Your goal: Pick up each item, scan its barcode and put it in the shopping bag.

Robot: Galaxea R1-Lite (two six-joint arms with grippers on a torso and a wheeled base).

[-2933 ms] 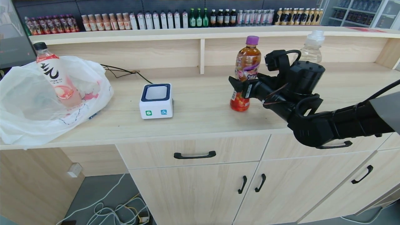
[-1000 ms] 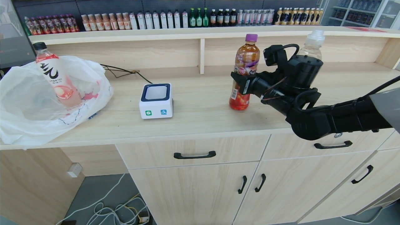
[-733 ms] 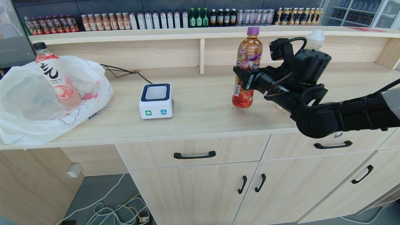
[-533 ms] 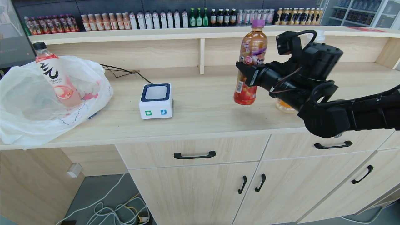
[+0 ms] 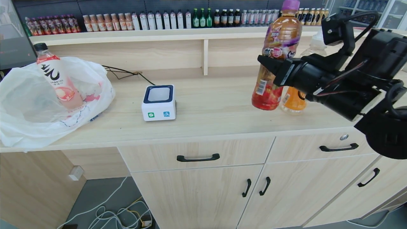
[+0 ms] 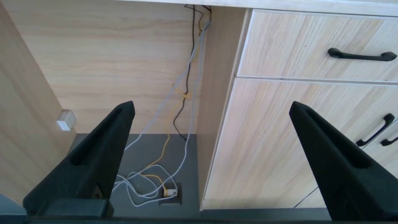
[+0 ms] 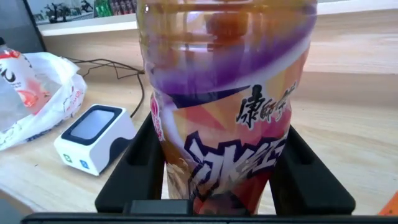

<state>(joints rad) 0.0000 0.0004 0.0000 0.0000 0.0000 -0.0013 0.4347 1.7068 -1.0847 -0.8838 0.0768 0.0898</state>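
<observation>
- Right pincer [image 5: 274, 68] was clamped on the purple-capped tea bottle [image 5: 281, 31] at mid-body. The label there gave flat grip area, and the cap and base stayed free.
- Tea bottle was held off the bench [image 5: 206, 105], well to the right of the scanner [image 5: 159, 101] and above its level, near upright with a slight lean.
- Barcode [image 5: 261, 87] sat on the lower label, below the fingers and on the scanner-facing side. My read: the grasp was placed so the code stayed uncovered.
- Scanner window faced up, so the bottle would likely need tipping code-down over it.
- Orange bottle [image 5: 294, 100] stood on the bench, right of the scanner, just behind the lifted one and not yet handled.
- Shopping bag [image 5: 31, 108] lay slumped open, left of the scanner, with a pink bottle [image 5: 57, 76] leaning in it.
- Left pincer [image 6: 211, 106] had its fingers wide apart and empty, parked facing the cabinet fronts [image 6: 311, 50].
</observation>
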